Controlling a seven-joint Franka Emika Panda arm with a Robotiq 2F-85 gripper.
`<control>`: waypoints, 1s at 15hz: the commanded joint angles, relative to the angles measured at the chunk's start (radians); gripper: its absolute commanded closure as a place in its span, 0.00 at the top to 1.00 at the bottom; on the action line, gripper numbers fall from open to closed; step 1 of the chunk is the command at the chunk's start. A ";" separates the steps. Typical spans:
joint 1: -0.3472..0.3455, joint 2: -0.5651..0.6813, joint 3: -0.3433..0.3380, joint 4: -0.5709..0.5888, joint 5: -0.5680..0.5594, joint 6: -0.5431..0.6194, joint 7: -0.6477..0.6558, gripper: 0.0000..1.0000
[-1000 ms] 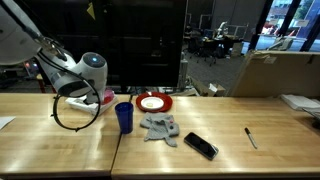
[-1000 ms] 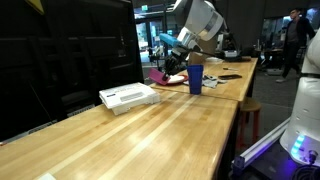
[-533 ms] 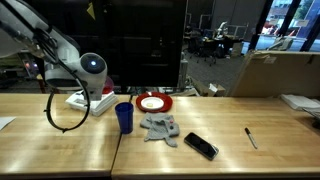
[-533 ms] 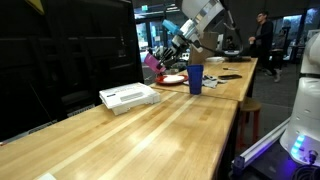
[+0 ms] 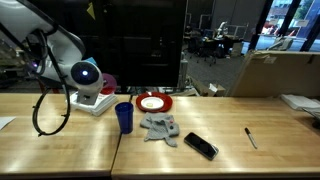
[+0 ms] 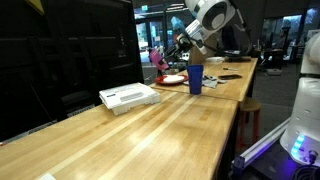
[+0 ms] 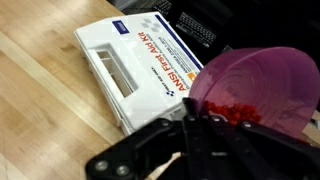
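My gripper point(image 7: 190, 122) is shut on the rim of a translucent pink cup point(image 7: 252, 85) that has small red pieces inside. Just beyond the fingers, the wrist view shows a white labelled box point(image 7: 135, 60) lying on the wooden table point(image 7: 40, 90). In both exterior views the pink cup point(image 5: 108, 81) point(image 6: 160, 61) hangs in the air beside the arm's wrist. It is above the white box point(image 5: 92, 103) point(image 6: 129, 96). A blue cup point(image 5: 124, 117) point(image 6: 196, 78) stands upright on the table close by.
A red plate with a white centre point(image 5: 153, 102), a crumpled grey cloth point(image 5: 160, 127), a black phone point(image 5: 200, 146) and a pen point(image 5: 250, 137) lie on the table past the blue cup. A black cable loop point(image 5: 45, 105) hangs from the arm.
The arm has risen, holding the pink cup over the white box. The jaws stayed shut.
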 commanded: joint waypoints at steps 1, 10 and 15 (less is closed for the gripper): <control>0.001 -0.042 0.036 -0.029 0.100 0.036 -0.023 0.01; 0.037 -0.075 0.090 -0.079 0.252 0.122 -0.034 0.01; 0.043 -0.107 0.102 -0.081 0.330 0.165 -0.076 0.01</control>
